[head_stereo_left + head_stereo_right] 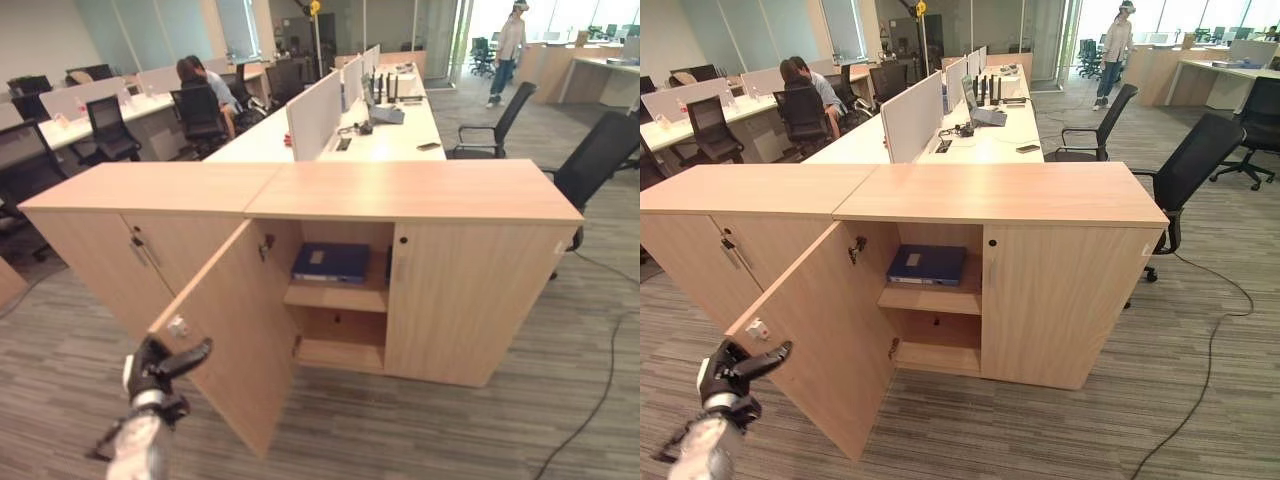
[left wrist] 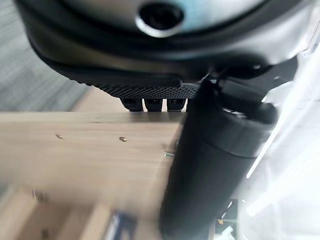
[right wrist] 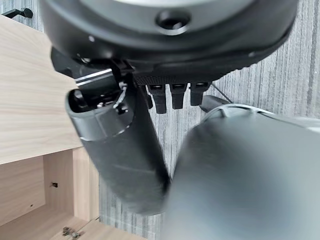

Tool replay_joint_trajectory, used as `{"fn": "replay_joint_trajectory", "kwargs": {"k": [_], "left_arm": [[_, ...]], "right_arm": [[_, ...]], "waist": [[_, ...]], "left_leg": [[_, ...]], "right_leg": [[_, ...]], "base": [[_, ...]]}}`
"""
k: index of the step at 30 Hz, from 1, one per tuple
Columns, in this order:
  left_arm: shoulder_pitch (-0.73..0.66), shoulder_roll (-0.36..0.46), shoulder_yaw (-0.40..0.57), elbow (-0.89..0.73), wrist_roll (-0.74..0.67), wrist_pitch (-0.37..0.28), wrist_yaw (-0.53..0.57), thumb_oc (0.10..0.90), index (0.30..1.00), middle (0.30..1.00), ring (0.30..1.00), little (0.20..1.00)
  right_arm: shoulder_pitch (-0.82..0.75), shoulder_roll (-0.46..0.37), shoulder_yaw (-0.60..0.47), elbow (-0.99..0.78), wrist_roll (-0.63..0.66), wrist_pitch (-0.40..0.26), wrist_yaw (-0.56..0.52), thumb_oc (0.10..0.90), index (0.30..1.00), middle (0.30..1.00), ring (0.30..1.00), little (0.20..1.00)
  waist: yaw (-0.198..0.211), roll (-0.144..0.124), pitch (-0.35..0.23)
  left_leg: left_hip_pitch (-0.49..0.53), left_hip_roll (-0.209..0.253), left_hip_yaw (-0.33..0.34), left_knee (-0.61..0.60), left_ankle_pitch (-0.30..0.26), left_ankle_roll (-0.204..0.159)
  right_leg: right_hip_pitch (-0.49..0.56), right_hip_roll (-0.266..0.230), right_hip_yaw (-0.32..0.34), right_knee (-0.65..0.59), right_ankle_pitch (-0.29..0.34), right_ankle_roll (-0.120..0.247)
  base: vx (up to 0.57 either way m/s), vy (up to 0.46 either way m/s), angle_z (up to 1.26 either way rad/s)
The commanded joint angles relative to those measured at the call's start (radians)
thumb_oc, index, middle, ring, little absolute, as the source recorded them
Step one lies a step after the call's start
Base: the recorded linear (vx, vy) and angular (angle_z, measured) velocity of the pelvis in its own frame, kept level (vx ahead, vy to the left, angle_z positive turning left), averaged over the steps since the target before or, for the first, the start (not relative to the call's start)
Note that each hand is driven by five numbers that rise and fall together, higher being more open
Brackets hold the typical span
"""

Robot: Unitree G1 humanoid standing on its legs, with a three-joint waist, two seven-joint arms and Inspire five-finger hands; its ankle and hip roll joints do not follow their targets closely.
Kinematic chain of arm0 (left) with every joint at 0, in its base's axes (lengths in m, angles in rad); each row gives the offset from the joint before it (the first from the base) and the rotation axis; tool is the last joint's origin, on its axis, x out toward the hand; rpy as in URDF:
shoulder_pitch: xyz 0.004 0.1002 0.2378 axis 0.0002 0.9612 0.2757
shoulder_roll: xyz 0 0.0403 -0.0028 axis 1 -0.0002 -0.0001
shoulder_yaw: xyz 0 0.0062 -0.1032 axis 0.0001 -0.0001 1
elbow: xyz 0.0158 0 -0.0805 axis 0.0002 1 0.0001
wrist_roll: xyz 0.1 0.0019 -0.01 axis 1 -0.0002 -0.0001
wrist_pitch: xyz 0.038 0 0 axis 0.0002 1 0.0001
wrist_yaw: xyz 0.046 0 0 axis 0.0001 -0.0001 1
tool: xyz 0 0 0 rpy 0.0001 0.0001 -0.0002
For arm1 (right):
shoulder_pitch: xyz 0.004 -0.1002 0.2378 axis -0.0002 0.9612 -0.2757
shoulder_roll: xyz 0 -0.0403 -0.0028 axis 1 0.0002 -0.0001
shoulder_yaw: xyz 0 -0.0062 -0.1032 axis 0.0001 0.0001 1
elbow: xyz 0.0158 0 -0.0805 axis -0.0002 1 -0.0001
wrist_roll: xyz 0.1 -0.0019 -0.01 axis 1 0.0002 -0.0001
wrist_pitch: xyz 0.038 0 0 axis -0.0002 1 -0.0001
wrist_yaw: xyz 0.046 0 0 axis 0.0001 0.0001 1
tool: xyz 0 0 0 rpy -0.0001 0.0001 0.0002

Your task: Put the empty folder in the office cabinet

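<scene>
The blue folder (image 1: pixel 331 262) lies flat on the upper shelf of the office cabinet (image 1: pixel 470 290), so it appears stowed. At seven o'clock the left hand (image 1: pixel 160 368), fingers loosely spread and empty, hangs beside the open door (image 1: pixel 235 330), likely to shut it.

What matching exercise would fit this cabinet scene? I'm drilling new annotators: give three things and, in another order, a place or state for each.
Things:
1. blue folder
2. cabinet door
3. left hand

Places or states:
A. swung open
B. lying flat on the upper shelf inside the cabinet
C. raised beside the door's outer edge, fingers straight

Pairs: 1-B, 2-A, 3-C
</scene>
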Motion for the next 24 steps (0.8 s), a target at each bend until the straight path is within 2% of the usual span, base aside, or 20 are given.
{"fn": "replay_joint_trajectory", "kwargs": {"k": [1, 2, 4, 6, 7, 8, 9, 12, 16, 17, 24], "left_arm": [[-0.082, -0.083, -0.230, -0.106, 0.002, 0.093, -0.204, 0.800, 0.900, 0.900, 0.900, 0.900], [-0.081, -0.082, -0.230, -0.108, 0.002, 0.094, -0.204, 0.800, 0.900, 0.900, 0.900, 0.900], [-0.042, -0.050, -0.315, -0.273, -0.092, 0.126, -0.291, 0.800, 0.900, 0.900, 0.900, 0.900], [-0.041, -0.008, -0.383, -0.377, -0.158, 0.156, -0.366, 0.800, 0.900, 0.900, 0.900, 0.900], [-0.040, -0.006, -0.383, -0.380, -0.159, 0.158, -0.365, 0.800, 0.900, 0.900, 0.900, 0.900], [-0.064, 0.065, -0.446, -0.471, -0.205, 0.178, -0.442, 0.800, 0.900, 0.900, 0.900, 0.900], [-0.077, 0.084, -0.475, -0.499, -0.227, 0.182, -0.467, 0.800, 0.900, 0.900, 0.900, 0.900], [-0.115, 0.074, -0.543, -0.513, -0.331, 0.208, -0.498, 0.800, 0.900, 0.900, 0.900, 0.900], [-0.112, -0.002, -0.568, -0.455, -0.448, 0.240, -0.511, 0.800, 0.900, 0.900, 0.900, 0.900], [-0.102, -0.031, -0.569, -0.433, -0.481, 0.229, -0.498, 0.800, 0.900, 0.900, 0.900, 0.900], [-0.036, -0.041, -0.525, -0.329, -0.463, 0.222, -0.463, 0.800, 0.900, 0.900, 0.900, 0.900]], "right_arm": [[-0.080, 0.013, 0.030, -0.005, 0.003, -0.029, -0.001, 0.800, 0.900, 0.900, 0.900, 0.900], [-0.080, 0.014, 0.029, -0.005, 0.003, -0.029, -0.001, 0.800, 0.900, 0.900, 0.900, 0.900], [-0.097, 0.024, 0.036, 0.022, 0.012, -0.036, -0.001, 0.800, 0.900, 0.900, 0.900, 0.900], [-0.111, 0.031, 0.045, 0.055, 0.012, -0.041, 0.003, 0.800, 0.900, 0.900, 0.900, 0.900], [-0.111, 0.032, 0.044, 0.056, 0.012, -0.042, 0.003, 0.800, 0.900, 0.900, 0.900, 0.900], [-0.115, 0.039, 0.059, 0.084, 0.003, -0.050, 0.016, 0.800, 0.900, 0.900, 0.900, 0.900], [-0.115, 0.043, 0.068, 0.097, -0.001, -0.052, 0.022, 0.800, 0.900, 0.900, 0.900, 0.900], [-0.124, 0.053, 0.092, 0.133, -0.015, -0.060, 0.033, 0.800, 0.900, 0.900, 0.900, 0.900], [-0.143, 0.058, 0.105, 0.149, -0.025, -0.069, 0.032, 0.800, 0.900, 0.900, 0.900, 0.900], [-0.152, 0.058, 0.103, 0.152, -0.025, -0.074, 0.025, 0.800, 0.900, 0.900, 0.900, 0.900], [-0.165, 0.061, 0.083, 0.217, -0.020, -0.069, 0.011, 0.800, 0.900, 0.900, 0.900, 0.900]], "waist": [[-0.080, -0.029, 0.020], [-0.079, -0.029, 0.019], [-0.074, -0.028, 0.026], [-0.074, -0.026, 0.029], [-0.073, -0.028, 0.029], [-0.076, -0.027, 0.026], [-0.077, -0.028, 0.025], [-0.079, -0.034, 0.025], [-0.084, -0.040, 0.028], [-0.085, -0.042, 0.030], [-0.082, -0.035, 0.031]], "left_leg": [[0.047, 0.018, -0.007, -0.002, -0.126, -0.008], [0.047, 0.018, -0.007, -0.002, -0.126, -0.008], [0.044, 0.016, -0.011, -0.002, -0.128, -0.005], [0.043, 0.016, -0.012, -0.002, -0.130, -0.004], [0.043, 0.016, -0.012, -0.002, -0.130, -0.004], [0.045, 0.015, -0.010, -0.002, -0.135, -0.004], [0.046, 0.015, -0.010, -0.002, -0.137, -0.004], [0.050, 0.015, -0.008, -0.002, -0.140, -0.005], [0.053, 0.016, -0.009, -0.002, -0.141, -0.003], [0.056, 0.016, -0.013, -0.002, -0.143, -0.002], [0.063, 0.018, -0.022, -0.002, -0.146, -0.002]], "right_leg": [[-0.003, 0.012, -0.016, -0.054, -0.046, 0.071], [-0.003, 0.012, -0.016, -0.054, -0.046, 0.071], [-0.004, 0.012, -0.017, -0.053, -0.046, 0.072], [-0.005, 0.012, -0.017, -0.053, -0.046, 0.073], [-0.005, 0.012, -0.017, -0.053, -0.046, 0.073], [-0.003, 0.011, -0.016, -0.053, -0.046, 0.076], [-0.002, 0.011, -0.015, -0.053, -0.046, 0.077], [0.001, 0.012, -0.013, -0.054, -0.048, 0.077], [0.003, 0.017, -0.010, -0.054, -0.051, 0.075], [0.005, 0.018, -0.008, -0.055, -0.053, 0.074], [0.015, 0.019, -0.005, -0.056, -0.060, 0.072]], "base": [[0.00, 0.000, 0.13], [0.00, 0.001, 0.10], [0.00, 0.002, 0.04], [0.01, 0.004, -0.14], [0.02, 0.005, -0.14], [0.02, 0.000, -0.05], [0.03, -0.001, -0.07], [0.02, -0.010, -0.19], [0.01, -0.009, -0.17], [0.01, -0.010, -0.07], [0.00, 0.000, 0.00]]}}
